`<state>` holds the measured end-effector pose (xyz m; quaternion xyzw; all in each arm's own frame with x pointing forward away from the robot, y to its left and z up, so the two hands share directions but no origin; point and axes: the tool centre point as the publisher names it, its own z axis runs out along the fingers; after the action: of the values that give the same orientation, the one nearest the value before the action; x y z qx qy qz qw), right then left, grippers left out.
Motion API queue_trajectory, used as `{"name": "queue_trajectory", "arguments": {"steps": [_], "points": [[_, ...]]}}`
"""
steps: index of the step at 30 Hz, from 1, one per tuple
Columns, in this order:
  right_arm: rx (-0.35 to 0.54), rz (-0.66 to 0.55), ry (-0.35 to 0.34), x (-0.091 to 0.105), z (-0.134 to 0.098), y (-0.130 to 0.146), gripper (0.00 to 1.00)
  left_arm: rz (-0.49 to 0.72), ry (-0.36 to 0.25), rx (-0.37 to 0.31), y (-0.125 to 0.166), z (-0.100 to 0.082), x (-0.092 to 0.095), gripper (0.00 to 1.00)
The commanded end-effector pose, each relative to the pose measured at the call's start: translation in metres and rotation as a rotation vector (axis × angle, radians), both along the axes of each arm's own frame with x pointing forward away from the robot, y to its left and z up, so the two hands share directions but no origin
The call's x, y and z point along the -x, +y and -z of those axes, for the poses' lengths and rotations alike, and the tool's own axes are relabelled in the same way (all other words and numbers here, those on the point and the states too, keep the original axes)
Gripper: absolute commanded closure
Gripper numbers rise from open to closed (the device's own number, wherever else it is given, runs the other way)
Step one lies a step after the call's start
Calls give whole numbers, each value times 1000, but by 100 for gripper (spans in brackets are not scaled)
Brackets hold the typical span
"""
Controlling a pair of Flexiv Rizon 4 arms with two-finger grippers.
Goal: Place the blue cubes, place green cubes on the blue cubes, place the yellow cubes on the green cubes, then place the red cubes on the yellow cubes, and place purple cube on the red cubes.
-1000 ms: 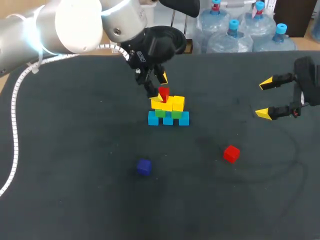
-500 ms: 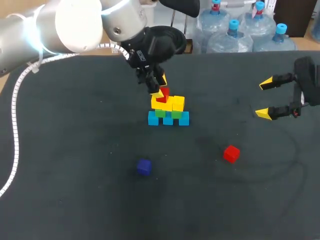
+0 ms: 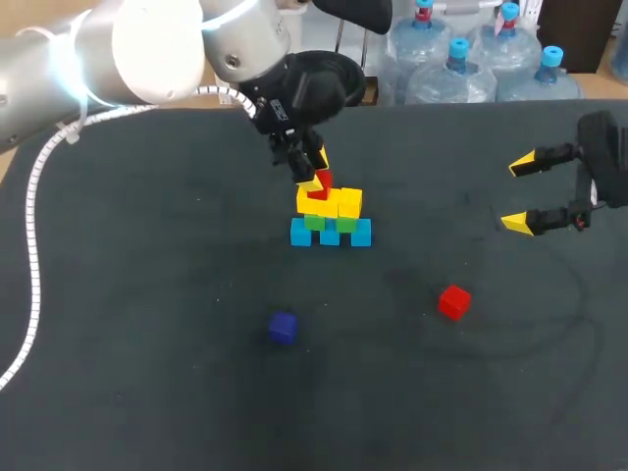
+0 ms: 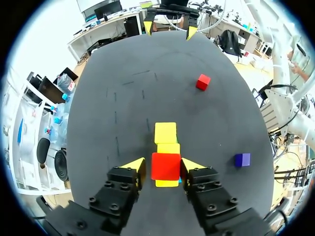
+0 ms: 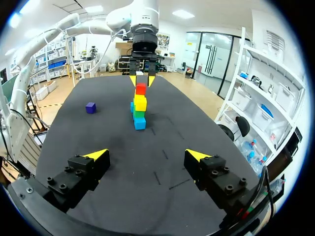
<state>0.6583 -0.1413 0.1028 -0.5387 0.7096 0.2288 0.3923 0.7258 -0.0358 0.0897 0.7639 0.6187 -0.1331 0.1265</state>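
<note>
Even indoor light, soft shadows

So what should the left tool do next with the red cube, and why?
Probably open the left tool and let go. The small red cube pinched between its fingers looks seated on the yellow cubes atop the stack, so that placement seems done.

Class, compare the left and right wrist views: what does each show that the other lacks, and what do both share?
Only the left wrist view: the loose red cube. Only the right wrist view: the stack side-on, with green cubes and blue cubes under the yellow cubes. Both: the left end effector shut on the top red cube, those yellow cubes, the purple cube and the open right end effector.
</note>
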Motion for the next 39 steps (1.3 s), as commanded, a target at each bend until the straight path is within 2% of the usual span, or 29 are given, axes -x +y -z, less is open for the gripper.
{"name": "queue_trajectory", "arguments": {"steps": [1,3,4,6,8,9,12,17,19,26,31,39], "points": [[-2,0,-2,0,1,0,0,4,4,-5,-1,-1,-3,54],[-2,0,-2,0,1,0,0,4,4,-5,0,-2,-3,51],[-2,0,-2,0,1,0,0,5,4,-4,0,-3,-3,46],[-2,0,-2,0,1,0,0,10,1,2,0,-7,-1,23],[-2,0,-2,0,1,0,0,15,-3,12,1,-13,1,16],[-2,0,-2,0,1,0,0,18,-7,23,3,-17,2,0],[-2,0,-2,0,1,0,0,18,-21,55,9,-31,5,0],[-2,0,-2,0,1,0,0,52,-71,145,26,-59,11,0],[-2,0,-2,0,1,0,0,47,-104,156,35,-69,13,0],[-2,0,-2,0,1,0,0,-25,-162,183,74,-92,19,0],[-2,0,-2,0,1,0,0,-44,-187,187,103,-100,31,0],[-2,0,-2,0,1,0,0,-68,-204,197,141,-101,48,0]]}}
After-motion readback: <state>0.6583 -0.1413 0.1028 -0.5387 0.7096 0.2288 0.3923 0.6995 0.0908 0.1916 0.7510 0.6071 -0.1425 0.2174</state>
